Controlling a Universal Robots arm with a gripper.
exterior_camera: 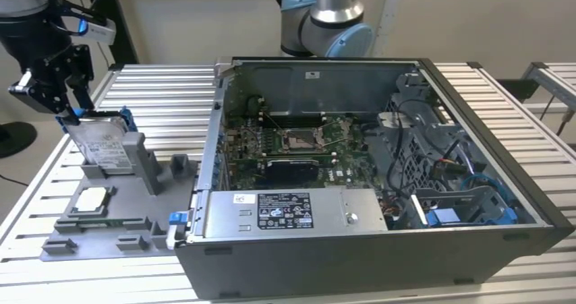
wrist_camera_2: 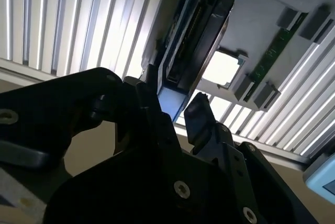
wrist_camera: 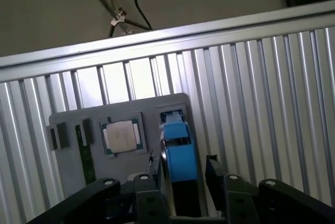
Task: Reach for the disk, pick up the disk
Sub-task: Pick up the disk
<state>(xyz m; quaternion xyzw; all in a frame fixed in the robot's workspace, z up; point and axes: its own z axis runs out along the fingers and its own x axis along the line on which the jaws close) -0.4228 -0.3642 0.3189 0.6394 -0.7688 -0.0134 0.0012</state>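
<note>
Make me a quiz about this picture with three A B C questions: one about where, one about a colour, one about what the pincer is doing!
1. Where is the disk? A. on the floor B. upright in the grey fixture C. hanging from a wire
2. What colour is the disk's frame? A. blue B. red C. yellow
3. The pincer is: A. holding a cup B. shut on nothing C. open around the disk's edge
Answers: B, it stands by the fixture's post; A, blue edging shows; C, a finger each side.
</note>
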